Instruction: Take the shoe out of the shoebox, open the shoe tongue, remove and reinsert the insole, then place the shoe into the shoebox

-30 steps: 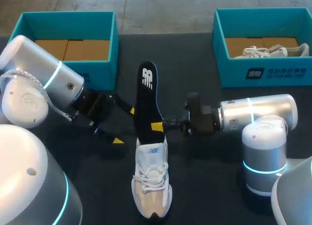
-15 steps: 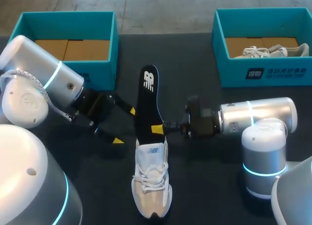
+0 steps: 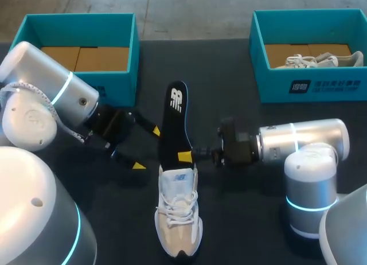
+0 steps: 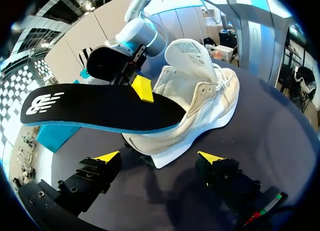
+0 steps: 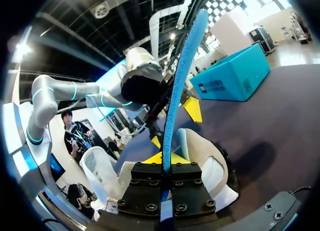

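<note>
The right pincer (image 3: 184, 156) is clamped on the insole (image 3: 175, 119) at its side edge. The left pincer (image 3: 147, 148) stands wide just beside it, holding nothing. The shoe (image 3: 179, 219) lies mid-table, toe toward the near edge, with the insole jutting from its opening toward the far edge. The insole looks light, thin and bendy, so it is best gripped low, near the shoe, to stop it flopping.

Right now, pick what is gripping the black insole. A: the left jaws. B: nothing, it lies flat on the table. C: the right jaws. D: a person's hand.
C: the right jaws are shut on the insole just above the shoe, while the left jaws stand open and apart from it.
</note>
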{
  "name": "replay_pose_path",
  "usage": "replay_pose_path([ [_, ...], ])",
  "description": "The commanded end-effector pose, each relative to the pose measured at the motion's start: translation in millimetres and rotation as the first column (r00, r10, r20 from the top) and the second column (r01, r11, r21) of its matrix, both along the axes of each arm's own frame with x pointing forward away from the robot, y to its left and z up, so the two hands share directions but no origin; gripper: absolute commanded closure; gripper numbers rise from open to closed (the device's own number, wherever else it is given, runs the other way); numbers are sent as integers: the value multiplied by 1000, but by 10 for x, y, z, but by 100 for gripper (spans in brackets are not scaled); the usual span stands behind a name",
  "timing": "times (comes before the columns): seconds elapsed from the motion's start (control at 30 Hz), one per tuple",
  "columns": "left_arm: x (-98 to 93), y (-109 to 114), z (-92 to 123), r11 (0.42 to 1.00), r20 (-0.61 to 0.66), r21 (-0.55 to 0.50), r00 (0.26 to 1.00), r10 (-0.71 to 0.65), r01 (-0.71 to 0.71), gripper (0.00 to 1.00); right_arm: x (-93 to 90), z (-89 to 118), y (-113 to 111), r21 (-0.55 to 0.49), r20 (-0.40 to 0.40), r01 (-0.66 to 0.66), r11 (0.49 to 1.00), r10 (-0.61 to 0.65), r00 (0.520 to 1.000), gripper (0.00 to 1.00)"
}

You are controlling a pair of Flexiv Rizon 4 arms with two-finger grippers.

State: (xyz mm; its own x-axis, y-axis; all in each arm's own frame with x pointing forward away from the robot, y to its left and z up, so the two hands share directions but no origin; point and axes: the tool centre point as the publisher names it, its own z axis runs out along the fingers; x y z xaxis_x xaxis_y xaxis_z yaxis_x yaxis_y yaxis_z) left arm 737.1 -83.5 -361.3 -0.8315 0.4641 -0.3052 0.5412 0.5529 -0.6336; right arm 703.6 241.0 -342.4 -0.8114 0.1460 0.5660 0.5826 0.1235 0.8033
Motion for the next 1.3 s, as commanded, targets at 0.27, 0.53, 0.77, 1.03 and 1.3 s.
replay_pose_path([
  [0.27, -4, -4, 3, 1000, 1, 5, 1000, 0, 0, 0, -95, -54, 10, -1, -22, -5, 1000, 5, 1000, 100],
  [0.53, -4, -4, 3, 1000, 1, 5, 1000, 0, 0, 0, -177, -105, 7, 1, -47, -18, 1000, 18, 999, 100],
  [0.77, -4, -4, 3, 1000, 1, 5, 1000, 0, 0, 0, -229, -120, -12, -1, -58, -20, 1000, 20, 998, 100],
  [1.03, -4, -4, 3, 1000, 1, 5, 1000, 0, 0, 0, -270, -104, -9, 4, -62, -47, 999, 47, 997, 100],
  [1.3, -4, -4, 3, 1000, 1, 5, 1000, 0, 0, 0, -340, -141, -4, -2, -92, -74, 997, 73, 993, 100],
])
